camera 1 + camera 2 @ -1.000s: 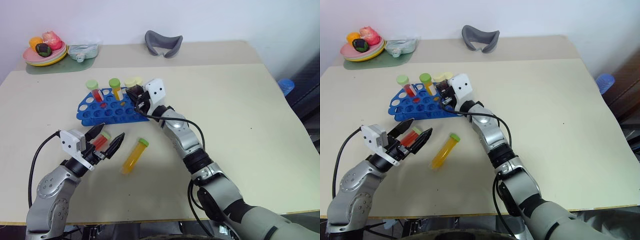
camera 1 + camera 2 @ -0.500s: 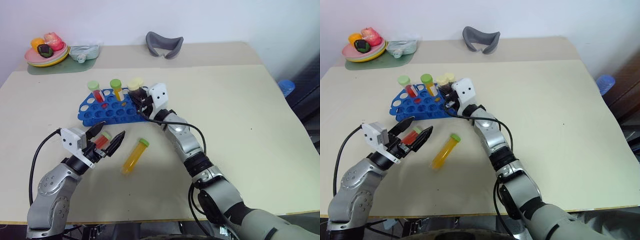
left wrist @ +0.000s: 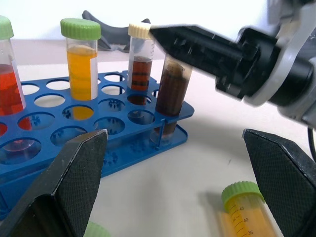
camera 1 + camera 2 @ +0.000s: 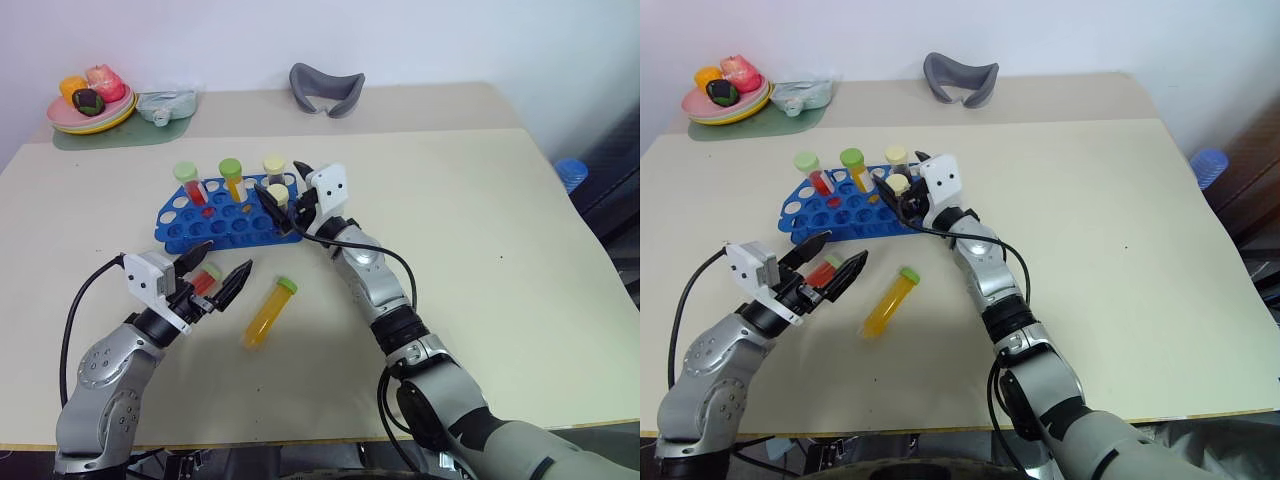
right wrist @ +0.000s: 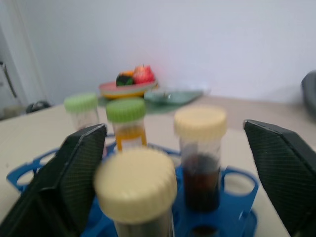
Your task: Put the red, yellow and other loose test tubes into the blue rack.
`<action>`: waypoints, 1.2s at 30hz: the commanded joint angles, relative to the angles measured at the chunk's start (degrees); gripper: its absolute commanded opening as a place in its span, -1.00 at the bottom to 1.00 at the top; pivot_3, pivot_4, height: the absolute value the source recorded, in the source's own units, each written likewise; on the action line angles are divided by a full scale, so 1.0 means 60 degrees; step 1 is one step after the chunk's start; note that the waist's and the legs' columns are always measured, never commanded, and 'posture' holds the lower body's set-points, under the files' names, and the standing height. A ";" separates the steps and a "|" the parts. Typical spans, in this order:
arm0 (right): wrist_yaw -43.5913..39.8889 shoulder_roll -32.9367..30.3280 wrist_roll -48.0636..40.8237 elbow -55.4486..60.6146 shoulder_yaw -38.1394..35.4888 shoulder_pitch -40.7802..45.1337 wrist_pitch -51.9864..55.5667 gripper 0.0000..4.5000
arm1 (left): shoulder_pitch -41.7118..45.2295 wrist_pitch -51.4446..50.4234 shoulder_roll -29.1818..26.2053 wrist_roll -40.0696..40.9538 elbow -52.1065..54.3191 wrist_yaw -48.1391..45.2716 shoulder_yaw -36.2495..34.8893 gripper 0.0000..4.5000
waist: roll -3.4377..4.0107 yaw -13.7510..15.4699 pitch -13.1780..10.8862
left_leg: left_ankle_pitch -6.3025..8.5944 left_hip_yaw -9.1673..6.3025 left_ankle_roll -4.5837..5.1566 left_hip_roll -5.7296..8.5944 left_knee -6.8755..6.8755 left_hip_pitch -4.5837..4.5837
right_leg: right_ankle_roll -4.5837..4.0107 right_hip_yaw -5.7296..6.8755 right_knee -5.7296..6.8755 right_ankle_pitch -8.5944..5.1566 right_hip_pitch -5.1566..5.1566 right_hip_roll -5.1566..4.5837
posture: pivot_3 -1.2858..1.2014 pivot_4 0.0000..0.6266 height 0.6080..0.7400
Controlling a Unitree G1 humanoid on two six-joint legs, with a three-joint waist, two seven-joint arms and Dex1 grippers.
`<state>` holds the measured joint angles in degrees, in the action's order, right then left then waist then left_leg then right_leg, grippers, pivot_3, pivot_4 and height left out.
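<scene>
The blue rack [image 4: 222, 215] stands on the table left of centre. It holds a red tube with a green cap [image 4: 187, 182], a yellow tube with a green cap [image 4: 232, 177] and two dark tubes with cream caps [image 4: 274, 167]. My right gripper [image 4: 281, 183] is open, its fingers either side of the nearer cream-capped tube [image 5: 136, 183] at the rack's right end. A loose red tube [image 4: 207, 279] lies on the table below my open left gripper [image 4: 228, 259]. A loose yellow tube [image 4: 268, 312] lies just to the right of it.
A plate of toy fruit [image 4: 88, 103] on a green mat and a clear packet [image 4: 165, 102] sit at the back left. A grey curved object [image 4: 327, 88] lies at the back centre. A blue thing [image 4: 572, 170] stands beyond the table's right edge.
My right gripper has opened and let go of the cream-capped dark tube, which now stands in the rack's right end. The left gripper has not moved.
</scene>
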<state>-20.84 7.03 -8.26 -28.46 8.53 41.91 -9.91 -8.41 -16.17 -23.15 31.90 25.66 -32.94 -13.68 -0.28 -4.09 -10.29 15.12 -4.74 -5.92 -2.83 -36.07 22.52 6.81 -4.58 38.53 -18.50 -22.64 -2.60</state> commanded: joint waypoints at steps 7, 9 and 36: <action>-0.2357 -0.3231 -0.1465 0.5110 -0.0518 -0.1518 0.3397 0.89 | 0.1326 -0.2734 -0.1596 0.0716 0.1613 0.1215 -0.0338 1.00 | -0.0005 0.0256 0.0000 | 0.0003 -0.0013 0.0004 0.0005 -0.0004 0.0001 | 0.0002 0.0012 -0.0044 0.0000 0.0034 -0.0008 | 0.03 -0.52 1.00; -0.3093 -0.4307 -0.1747 0.6058 -0.0486 -0.2033 0.4122 0.89 | 0.1766 -0.3900 -0.2345 0.0733 0.1818 0.1398 -0.0026 1.00 | -0.0001 0.0248 -0.0003 | 0.0012 -0.0007 0.0019 0.0009 0.0002 0.0001 | 0.0004 0.0008 -0.0059 -0.0001 0.0039 -0.0011 | 0.03 -0.52 1.00; -0.5965 -0.8717 -0.2882 0.9750 -0.1207 -0.5420 0.5678 0.89 | 0.8416 -1.2722 -0.3671 0.4850 0.0583 0.4536 0.4592 1.00 | -0.0091 0.0281 -0.0090 | 0.0018 -0.0010 0.0030 0.0008 -0.0009 -0.0001 | 0.0007 0.0003 -0.0070 -0.0003 0.0049 -0.0004 | 0.03 -0.52 1.00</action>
<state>-56.89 -45.67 -24.40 27.92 1.63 9.02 24.00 40.91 -92.03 -45.16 58.19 29.06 -9.20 13.03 -0.83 -2.41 -10.83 15.22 -4.80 -5.75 -2.78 -36.12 22.51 6.85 -4.57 38.11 -18.52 -22.35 -2.63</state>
